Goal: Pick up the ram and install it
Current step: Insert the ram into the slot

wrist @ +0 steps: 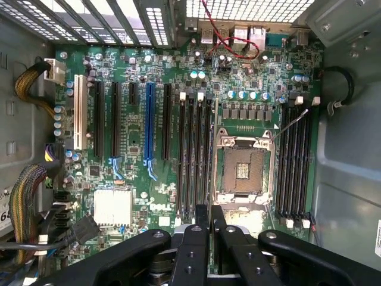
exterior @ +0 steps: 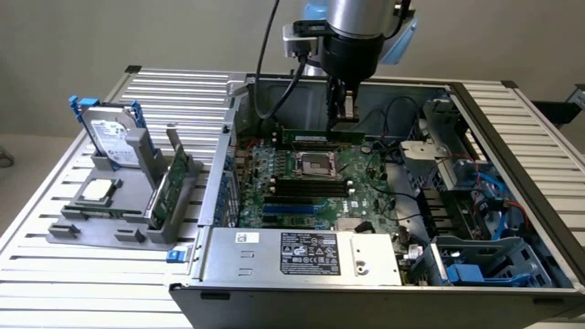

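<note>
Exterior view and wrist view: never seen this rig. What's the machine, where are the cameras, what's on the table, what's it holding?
The machine is one robot arm with a two-finger gripper. The exterior view comes from a camera off the arm, looking over a slatted table and an open computer case. The wrist view comes from a camera on the wrist, looking past the black fingers down at the motherboard, with its empty processor socket and empty memory slots. On the table, at the exterior view's left, stands a grey holder with a hard drive in a blue bracket and a square processor chip. The gripper is shut on the ram, a long green stick, held inside the case just above the board.
</note>
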You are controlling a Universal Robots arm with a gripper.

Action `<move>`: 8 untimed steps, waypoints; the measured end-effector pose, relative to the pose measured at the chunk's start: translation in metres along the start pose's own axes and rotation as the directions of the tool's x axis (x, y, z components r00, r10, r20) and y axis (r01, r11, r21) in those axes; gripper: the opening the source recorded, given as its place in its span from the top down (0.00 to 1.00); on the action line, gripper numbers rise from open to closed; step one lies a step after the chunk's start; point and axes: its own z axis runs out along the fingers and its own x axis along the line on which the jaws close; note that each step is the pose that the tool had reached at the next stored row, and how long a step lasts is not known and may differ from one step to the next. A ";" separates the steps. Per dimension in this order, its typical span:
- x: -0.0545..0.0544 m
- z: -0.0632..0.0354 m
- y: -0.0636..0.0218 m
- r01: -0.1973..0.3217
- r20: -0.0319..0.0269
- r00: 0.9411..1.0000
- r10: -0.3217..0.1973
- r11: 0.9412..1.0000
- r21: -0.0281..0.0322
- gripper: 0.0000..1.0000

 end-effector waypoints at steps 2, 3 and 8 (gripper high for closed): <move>0.001 0.0018 0.0016 0.000 -0.001 1.000 0.000 1.000 0.000 0.86; 0.002 0.0033 0.0020 0.001 -0.001 1.000 -0.001 1.000 -0.001 0.86; 0.007 0.0126 0.0068 0.001 -0.001 1.000 -0.001 1.000 0.000 0.86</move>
